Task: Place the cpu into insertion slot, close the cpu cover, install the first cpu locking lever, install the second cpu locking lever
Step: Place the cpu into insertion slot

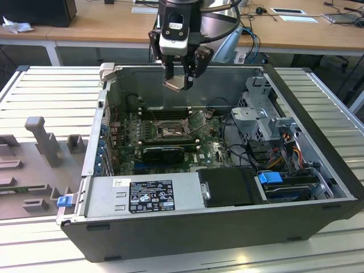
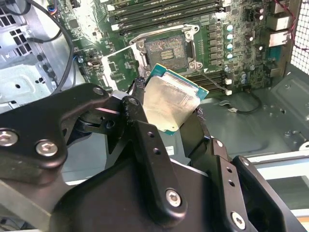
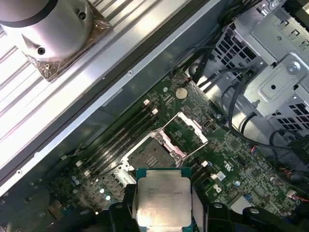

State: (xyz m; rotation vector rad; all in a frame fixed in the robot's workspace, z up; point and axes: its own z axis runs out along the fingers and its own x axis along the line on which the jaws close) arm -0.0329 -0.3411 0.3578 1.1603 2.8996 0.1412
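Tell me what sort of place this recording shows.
Probably a robotics lab or workshop: an open computer case sits on a slatted metal bench, wooden desks with cables stand behind, and the end effector holds the cpu above it.

Robotics lab, wooden desks [image 1: 102, 28] behind, opened computer case [image 1: 227, 233] on slatted aluminium bench [image 1: 51, 91]

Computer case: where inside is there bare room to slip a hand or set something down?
Bare: the ribbed table on the exterior view's right of the case, and the open insertion slot between the memory sticks and the black card. The claw holds the cpu above the case. Crowded: the drive cage and its cables.
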